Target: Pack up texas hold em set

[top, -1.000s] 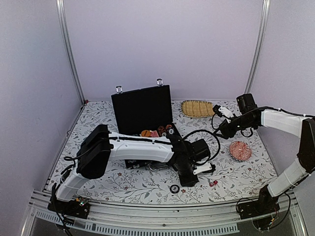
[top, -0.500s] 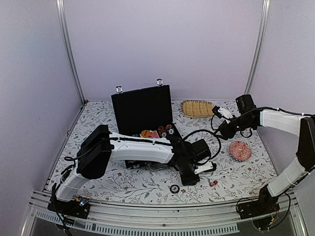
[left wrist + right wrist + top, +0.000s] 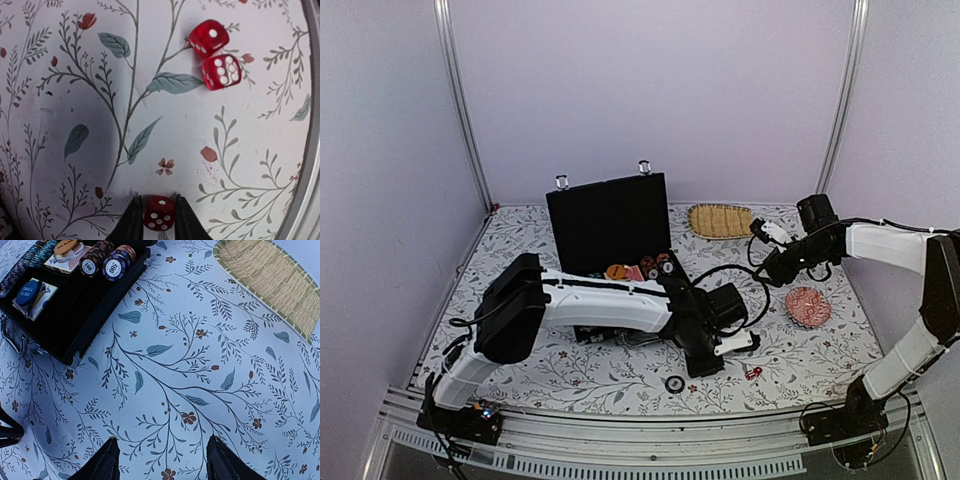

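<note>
The black briefcase (image 3: pixel 608 222) of the texas hold em set stands open at the back of the table; its tray (image 3: pixel 75 325) holds chip rows (image 3: pixel 114 267), card decks and a blue disc (image 3: pixel 28 292). My left gripper (image 3: pixel 159 220) is low at the table front, its fingers (image 3: pixel 134 220) pressed on both sides of a small red die (image 3: pixel 159 214) resting on the cloth. Two more red dice (image 3: pixel 209 36) (image 3: pixel 221 71) lie just ahead. A black round disc (image 3: pixel 674 384) lies near the front edge. My right gripper (image 3: pixel 162 460) hovers open and empty over bare cloth right of the case.
A woven straw mat (image 3: pixel 720 220) lies at the back right, also in the right wrist view (image 3: pixel 270 280). A red patterned round dish (image 3: pixel 808 306) sits under the right arm. The left arm (image 3: pixel 600 305) stretches across in front of the case. A metal rail (image 3: pixel 305 125) borders the table near the dice.
The left jaws have narrowed onto the red die between them. The right arm has barely moved; its jaws stay as wide as before.
</note>
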Robot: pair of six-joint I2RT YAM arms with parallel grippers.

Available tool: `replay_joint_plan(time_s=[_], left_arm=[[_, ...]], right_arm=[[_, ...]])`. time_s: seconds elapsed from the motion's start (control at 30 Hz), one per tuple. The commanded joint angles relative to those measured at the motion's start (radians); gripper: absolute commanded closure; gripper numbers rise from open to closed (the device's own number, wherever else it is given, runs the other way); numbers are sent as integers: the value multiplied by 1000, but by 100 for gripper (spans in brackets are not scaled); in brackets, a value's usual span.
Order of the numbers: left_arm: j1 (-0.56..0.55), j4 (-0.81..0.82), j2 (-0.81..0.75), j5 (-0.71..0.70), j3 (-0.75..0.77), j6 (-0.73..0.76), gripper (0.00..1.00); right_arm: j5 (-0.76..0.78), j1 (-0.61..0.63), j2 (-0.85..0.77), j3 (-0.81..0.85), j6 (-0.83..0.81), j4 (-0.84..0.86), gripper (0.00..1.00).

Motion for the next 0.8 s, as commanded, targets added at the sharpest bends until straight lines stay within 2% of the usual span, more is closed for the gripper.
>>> replay_joint_plan(time_s=[0.0,0.37,0.63,0.77], left_arm=[[-5,-46,-33,26,-37,3,80],[84,-29,-250,-8,-126,-33,82],[293,66,-446,-65,-332,-30,83],[382,80,-468,-90,-375,-15,83]], right_arm=[[-20,-3,15,6,-11,-12,39],[-23,-4,7,4,-10,-14,40],[-28,-4,7,5,-12,-15,40],[-30,-4,3,4,-14,-16,40]])
